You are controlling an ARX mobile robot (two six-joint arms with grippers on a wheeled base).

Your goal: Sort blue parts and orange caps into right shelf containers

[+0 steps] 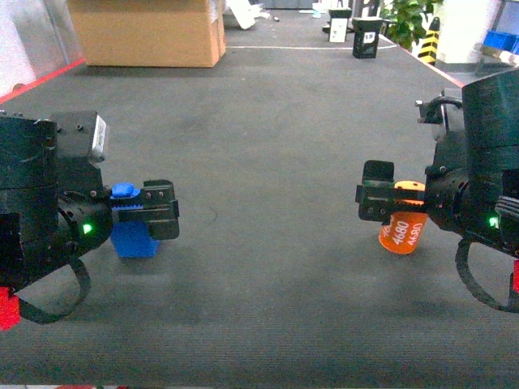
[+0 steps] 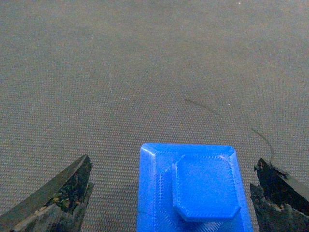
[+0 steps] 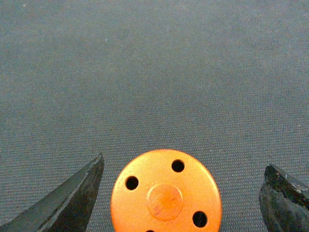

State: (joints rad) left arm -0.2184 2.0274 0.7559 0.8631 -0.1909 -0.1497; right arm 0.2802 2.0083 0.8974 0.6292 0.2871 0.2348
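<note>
Left gripper (image 1: pixel 159 212) sits low at the near left, directly over the blue part (image 1: pixel 134 237), which stands on the grey mat (image 1: pixel 268 146). In the left wrist view the part (image 2: pixel 193 188) lies between the two fingers (image 2: pixel 63 193), nearer the right-hand one, with mat showing on both sides: jaws spread, nothing gripped. The part is straight ahead and below, a raised boss on top.

Right gripper (image 1: pixel 381 194) mirrors this at the near right, over the orange cap (image 1: pixel 403 231), a cylinder printed 4680, upright on the mat. In the right wrist view the cap (image 3: pixel 166 193) shows its round holed top between the fingers (image 3: pixel 72 198), clear of both and a little left of centre: jaws spread, empty.

Each arm already brackets its own piece, so the next move is likely a short drop and squeeze.

Farther back: a cardboard box (image 1: pixel 150 31) at upper left. The blue crates (image 1: pixel 499 40) may be the blue edge at far upper right; too little shows to be sure.
</note>
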